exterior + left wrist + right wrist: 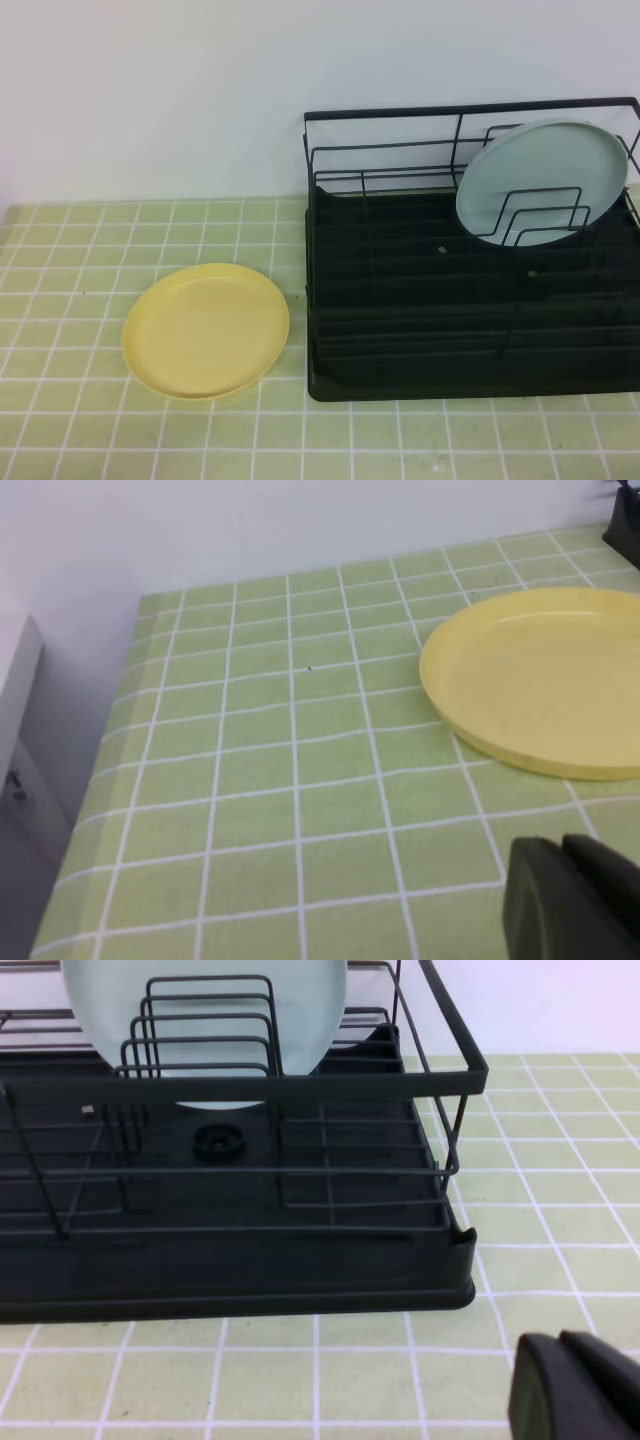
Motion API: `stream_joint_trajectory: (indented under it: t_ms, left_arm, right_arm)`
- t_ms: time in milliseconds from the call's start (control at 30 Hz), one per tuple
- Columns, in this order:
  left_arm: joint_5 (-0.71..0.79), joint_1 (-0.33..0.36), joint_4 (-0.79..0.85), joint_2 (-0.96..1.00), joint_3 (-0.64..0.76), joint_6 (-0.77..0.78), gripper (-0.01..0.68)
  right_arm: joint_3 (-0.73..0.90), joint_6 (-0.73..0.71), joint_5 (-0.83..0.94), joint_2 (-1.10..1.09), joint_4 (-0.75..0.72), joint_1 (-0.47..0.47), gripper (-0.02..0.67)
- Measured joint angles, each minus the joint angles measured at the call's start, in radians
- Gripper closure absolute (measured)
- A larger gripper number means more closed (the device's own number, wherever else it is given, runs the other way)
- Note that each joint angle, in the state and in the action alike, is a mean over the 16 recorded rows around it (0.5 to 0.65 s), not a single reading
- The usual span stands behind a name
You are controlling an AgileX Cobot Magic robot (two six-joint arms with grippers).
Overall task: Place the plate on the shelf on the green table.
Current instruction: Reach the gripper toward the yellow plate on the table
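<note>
The pale yellow plate [205, 332] lies flat on the green table [80, 250], just left of the shelf [470, 300]. In the left wrist view the plate [545, 680] is at the upper right, and a dark part of my left gripper [575, 900] shows at the bottom right, short of the plate and apart from it. In the right wrist view the shelf [240, 1260] fills the upper left, and a dark part of my right gripper [575, 1385] shows at the bottom right, in front of the shelf's corner. Neither gripper appears in the exterior high view. How the jaws stand is hidden.
A pale blue-green plate [540, 180] stands upright in the wire loops at the shelf's back right and also shows in the right wrist view [100, 1000]. The table's left edge [120, 710] drops off beside a white wall. Tiled surface lies in front of the shelf [300, 1380].
</note>
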Motion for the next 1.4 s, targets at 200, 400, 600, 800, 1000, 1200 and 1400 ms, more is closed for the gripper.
stream_joint_trajectory:
  t_ms: [200, 400, 600, 800, 1000, 1200, 1400]
  left_arm:
    - [-0.103, 0.0, 0.011, 0.0, 0.0, 0.003, 0.675]
    - [-0.295, 0.0, 0.017, 0.0, 0.0, 0.002, 0.674]
    - [-0.484, 0.0, 0.013, 0.0, 0.0, -0.003, 0.675]
    - [-0.583, 0.0, 0.013, 0.0, 0.0, -0.004, 0.675]
    - [-0.613, 0.0, 0.007, 0.0, 0.0, -0.006, 0.675]
    - [-0.662, 0.0, -0.009, 0.0, 0.0, -0.037, 0.675]
    - [-0.713, 0.0, -0.018, 0.0, -0.013, -0.081, 0.675]
  right_arm:
    - [0.0, 0.0, -0.002, 0.0, -0.02, 0.0, 0.65]
    - [0.0, 0.0, -0.03, 0.0, -0.044, 0.0, 0.65]
    - [0.0, 0.0, -0.064, 0.0, -0.064, 0.0, 0.65]
    - [0.0, 0.0, -0.089, 0.0, -0.07, 0.0, 0.65]
    - [0.0, 0.0, -0.128, 0.0, -0.081, 0.0, 0.65]
    - [0.0, 0.0, -0.243, 0.0, -0.092, 0.0, 0.65]
    - [0.0, -0.001, -0.373, 0.0, -0.102, 0.0, 0.65]
